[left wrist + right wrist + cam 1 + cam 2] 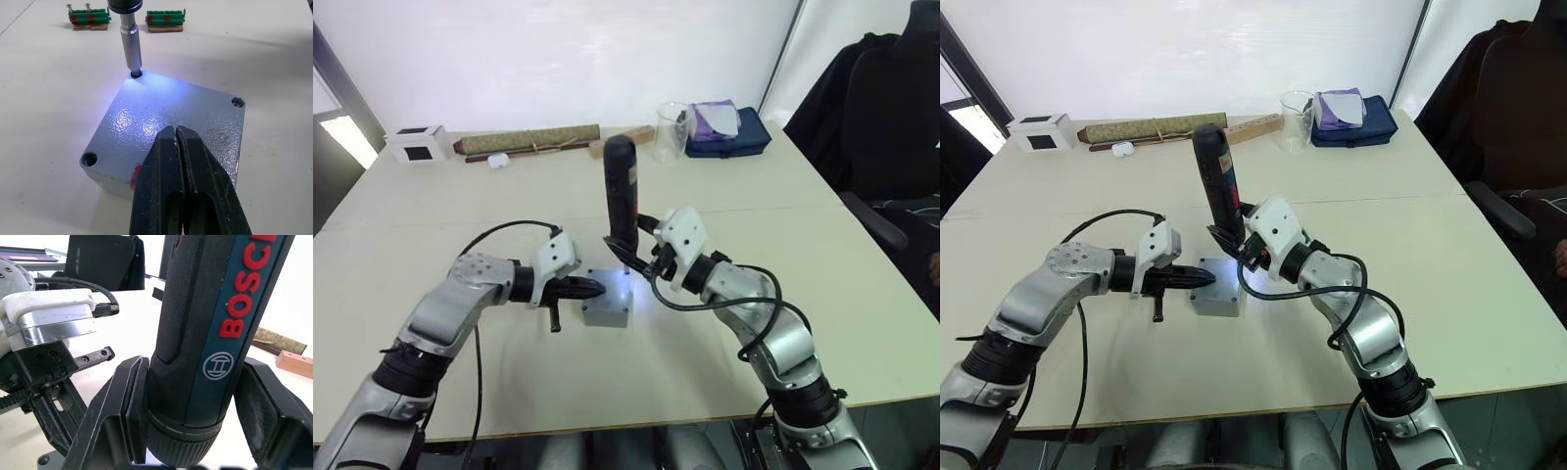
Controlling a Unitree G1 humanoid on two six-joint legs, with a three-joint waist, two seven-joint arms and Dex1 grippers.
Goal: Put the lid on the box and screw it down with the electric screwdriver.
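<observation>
On the desk (431, 225) in front of me the box (607, 311) sits between my two arms with the lid (166, 122) already on it. My right claw (628, 247) grips the electric screwdriver (621, 186) upright, long axis near vertical, its lit bit seated in the lid's far corner hole. My left claw (177, 147), fingers pressed shut, rests its tips on the lid's middle, steadying it, so I judge any drive must go straight down.
</observation>
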